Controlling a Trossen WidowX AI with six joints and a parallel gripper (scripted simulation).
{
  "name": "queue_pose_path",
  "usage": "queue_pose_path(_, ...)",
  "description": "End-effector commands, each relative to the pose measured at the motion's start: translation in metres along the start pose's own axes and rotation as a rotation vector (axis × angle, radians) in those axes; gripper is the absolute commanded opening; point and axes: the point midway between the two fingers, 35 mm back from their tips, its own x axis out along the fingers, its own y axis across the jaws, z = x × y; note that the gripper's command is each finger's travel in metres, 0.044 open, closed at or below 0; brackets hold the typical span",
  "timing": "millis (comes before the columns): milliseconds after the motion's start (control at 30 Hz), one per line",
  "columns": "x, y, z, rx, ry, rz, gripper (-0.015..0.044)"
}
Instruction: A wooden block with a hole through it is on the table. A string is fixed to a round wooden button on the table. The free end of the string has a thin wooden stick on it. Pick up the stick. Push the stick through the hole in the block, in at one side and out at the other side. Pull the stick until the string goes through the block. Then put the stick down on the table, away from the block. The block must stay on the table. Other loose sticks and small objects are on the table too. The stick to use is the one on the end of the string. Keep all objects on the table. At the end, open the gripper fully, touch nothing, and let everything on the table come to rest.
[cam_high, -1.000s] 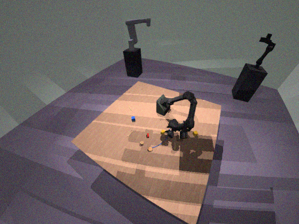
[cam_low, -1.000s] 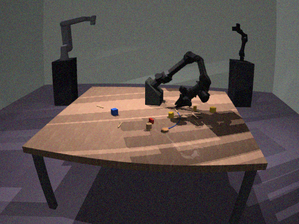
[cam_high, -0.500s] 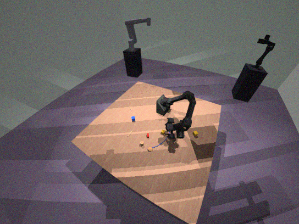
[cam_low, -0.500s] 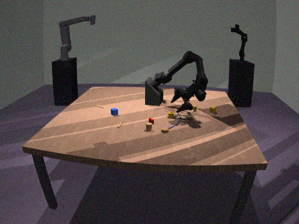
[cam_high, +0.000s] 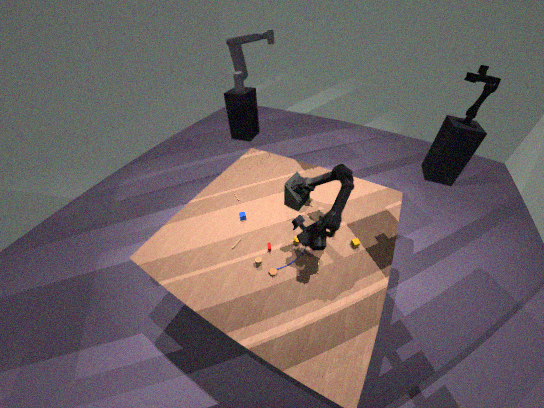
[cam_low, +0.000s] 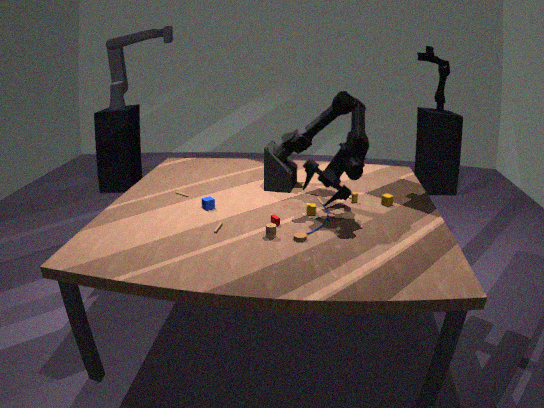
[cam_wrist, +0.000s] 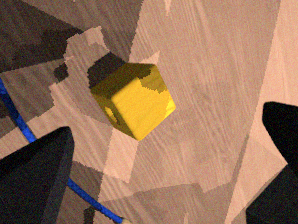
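The yellow block (cam_high: 296, 240) (cam_low: 311, 209) (cam_wrist: 142, 102) rests on the table; a dark opening shows in its left face in the wrist view. My gripper (cam_low: 315, 196) (cam_wrist: 168, 123) is wide open and empty, tilted low over the table, with its fingers either side of the block's area and apart from it. The round button (cam_high: 273, 271) (cam_low: 300, 237) lies in front. The blue string (cam_high: 290, 264) (cam_low: 328, 216) (cam_wrist: 95, 201) curves from it outside the block, passing by one finger. The stick (cam_low: 320, 201) lies behind the block near a fingertip; in the wrist view only its string end shows, at the bottom edge.
A red block (cam_high: 269, 247) (cam_low: 275, 220) and a wooden cylinder (cam_high: 258, 261) (cam_low: 270, 230) stand near the button. A yellow cube (cam_high: 355, 243) (cam_low: 387, 200) and yellow cylinder (cam_low: 354, 197) are right. A blue cube (cam_high: 242, 216) (cam_low: 208, 203) and loose sticks (cam_high: 236, 243) (cam_low: 218, 228) are left.
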Motion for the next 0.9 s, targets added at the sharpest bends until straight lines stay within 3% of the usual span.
queue_pose_path(0, 0.010, -0.011, -0.002, -0.730, 0.008, 0.203, 0.0440)
queue_pose_path(367, 0.012, -0.017, 0.002, -1.264, -0.120, 0.345, 0.0440)
queue_pose_path(867, 0.009, -0.025, 0.006, -1.976, -0.460, 0.428, 0.0440)
